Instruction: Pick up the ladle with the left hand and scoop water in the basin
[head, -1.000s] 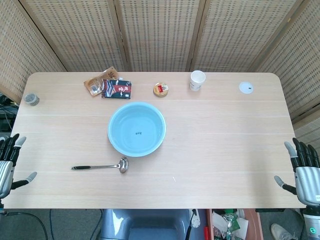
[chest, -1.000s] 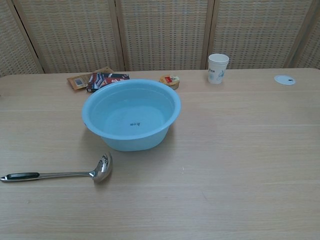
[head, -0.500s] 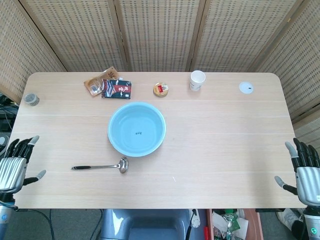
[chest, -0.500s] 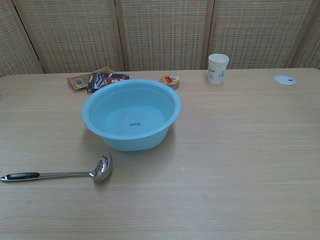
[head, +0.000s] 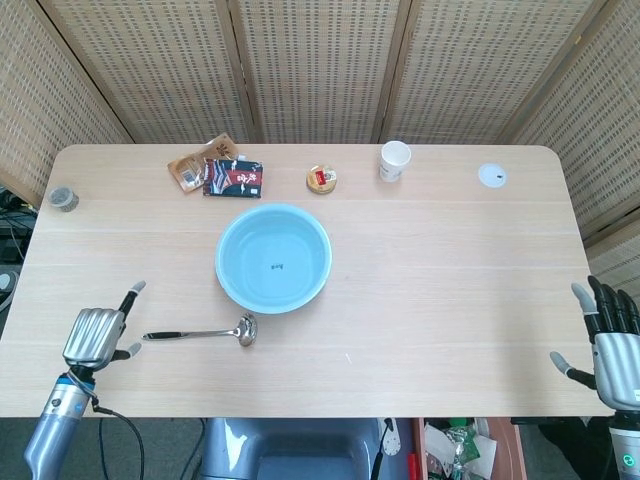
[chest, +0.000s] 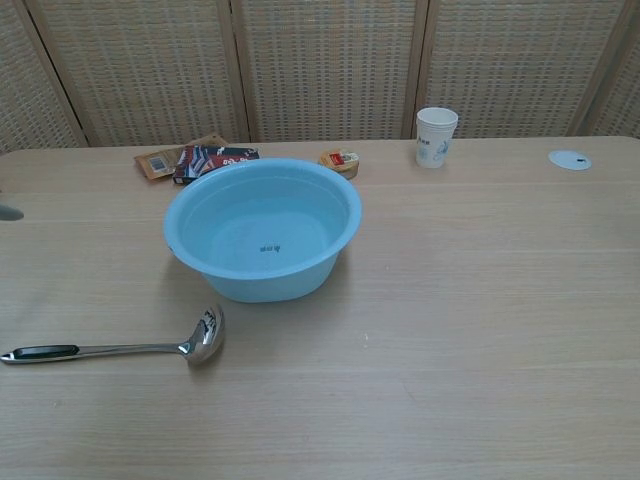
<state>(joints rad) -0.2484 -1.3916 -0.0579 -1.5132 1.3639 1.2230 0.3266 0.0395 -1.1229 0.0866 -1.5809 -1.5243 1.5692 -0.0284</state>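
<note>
We note the left robot hand (head: 96, 336) over the table (head: 450, 300), just left of the ladle (head: 200, 333) handle's dark tip, not touching it. Its fingers look curled under with one finger and the thumb sticking out; it grips nothing. The ladle lies flat just in front of the basin (head: 273, 258), handle pointing away to the left, bowl nearest the basin's front-left rim. The basin holds water.

Risks, as we judge them: the handle is thin and flat on the wood, so a closing grasp may slide off it or push it sideways rather than lift it. A nudge along the handle could drive the ladle's bowl into the basin wall. A grip at the far tip would leave the bowl end heavy and prone to swinging. A steep dip could slop water over the rim.

The right robot hand (head: 612, 345) hangs off the table edge, far right of the basin, fingers spread, holding nothing.

Change from half a second ago: the left robot hand has come in from the table's left edge to the handle end, and its fingers have drawn in. Ladle, basin and right robot hand are unmoved.
</note>
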